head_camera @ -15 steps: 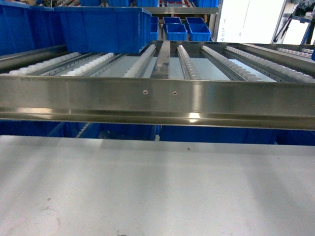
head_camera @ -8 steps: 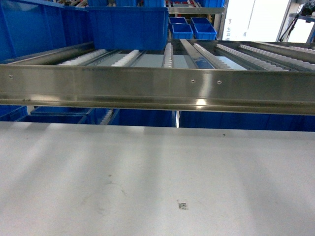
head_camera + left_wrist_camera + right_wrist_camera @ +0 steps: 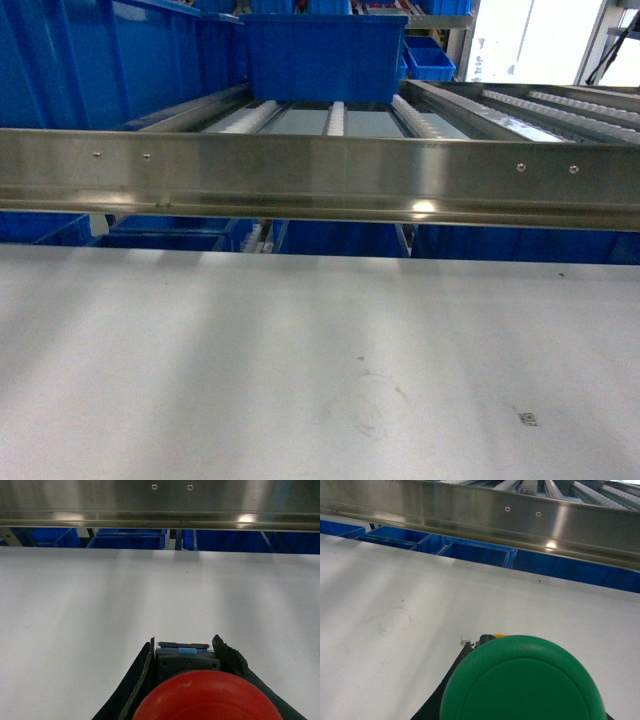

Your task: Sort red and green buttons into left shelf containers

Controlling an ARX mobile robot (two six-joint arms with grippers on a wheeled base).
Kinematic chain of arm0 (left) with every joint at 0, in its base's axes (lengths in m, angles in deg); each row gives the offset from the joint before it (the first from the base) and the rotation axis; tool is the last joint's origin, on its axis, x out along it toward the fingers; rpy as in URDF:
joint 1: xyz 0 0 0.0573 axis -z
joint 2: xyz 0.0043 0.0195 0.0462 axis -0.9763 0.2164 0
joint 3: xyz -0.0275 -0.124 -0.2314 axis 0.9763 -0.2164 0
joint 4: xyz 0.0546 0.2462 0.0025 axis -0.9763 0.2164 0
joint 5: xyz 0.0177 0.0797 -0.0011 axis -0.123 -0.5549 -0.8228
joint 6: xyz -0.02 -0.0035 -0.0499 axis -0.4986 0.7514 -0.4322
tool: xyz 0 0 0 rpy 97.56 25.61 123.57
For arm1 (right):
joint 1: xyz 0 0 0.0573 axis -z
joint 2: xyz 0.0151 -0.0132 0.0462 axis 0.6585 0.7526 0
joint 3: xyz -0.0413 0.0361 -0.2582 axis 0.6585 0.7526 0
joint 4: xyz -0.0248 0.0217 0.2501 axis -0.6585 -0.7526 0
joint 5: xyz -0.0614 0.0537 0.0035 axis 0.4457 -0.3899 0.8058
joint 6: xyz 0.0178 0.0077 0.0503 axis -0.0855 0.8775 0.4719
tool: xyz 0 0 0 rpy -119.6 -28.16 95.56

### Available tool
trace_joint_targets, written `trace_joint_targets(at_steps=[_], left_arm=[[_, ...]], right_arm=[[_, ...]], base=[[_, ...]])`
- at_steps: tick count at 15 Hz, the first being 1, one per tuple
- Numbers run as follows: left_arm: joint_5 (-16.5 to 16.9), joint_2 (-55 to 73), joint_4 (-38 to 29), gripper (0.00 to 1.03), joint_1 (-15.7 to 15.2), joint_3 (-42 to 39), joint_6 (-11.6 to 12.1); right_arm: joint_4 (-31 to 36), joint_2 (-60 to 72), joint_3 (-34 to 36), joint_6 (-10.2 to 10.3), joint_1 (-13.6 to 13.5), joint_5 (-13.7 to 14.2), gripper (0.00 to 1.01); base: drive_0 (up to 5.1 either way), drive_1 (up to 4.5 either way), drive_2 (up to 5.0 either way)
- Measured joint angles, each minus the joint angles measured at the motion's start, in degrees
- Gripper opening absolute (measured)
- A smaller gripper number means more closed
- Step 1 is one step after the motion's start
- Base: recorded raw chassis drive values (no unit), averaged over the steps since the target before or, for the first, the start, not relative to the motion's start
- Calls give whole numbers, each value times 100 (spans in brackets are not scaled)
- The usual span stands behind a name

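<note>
In the left wrist view, the red button [image 3: 207, 697] fills the bottom edge, its grey body clamped between the two black fingers of my left gripper [image 3: 184, 646], which is shut on it above the white table. In the right wrist view, the green button [image 3: 522, 685] with a sliver of yellow collar sits in my right gripper [image 3: 517, 652]. One black finger [image 3: 451, 680] shows at its left and the other is hidden by the cap. In the head view, large blue containers [image 3: 110, 60] stand on the left of the shelf. Neither gripper shows in the head view.
A steel front rail [image 3: 320, 170] runs across the shelf, with roller tracks [image 3: 335, 118] behind it. Another blue bin [image 3: 325, 55] sits further back on the rollers. More blue bins [image 3: 130, 540] stand under the shelf. The white table [image 3: 300, 350] lies in front.
The head view has swung left: the rail's screws and the blue bins have slid rightward in the picture, and the large left bins now fill more of the upper left.
</note>
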State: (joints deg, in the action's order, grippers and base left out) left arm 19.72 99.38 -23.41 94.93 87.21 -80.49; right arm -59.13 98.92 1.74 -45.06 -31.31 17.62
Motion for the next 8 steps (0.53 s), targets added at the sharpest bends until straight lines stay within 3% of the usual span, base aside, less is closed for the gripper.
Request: trace_joint_targets(at_steps=[8], left_arm=[[0,0,-11,29,0,0,0]], right_arm=[[7,0,0,0,0,2,26]], base=[[-478,110,361]])
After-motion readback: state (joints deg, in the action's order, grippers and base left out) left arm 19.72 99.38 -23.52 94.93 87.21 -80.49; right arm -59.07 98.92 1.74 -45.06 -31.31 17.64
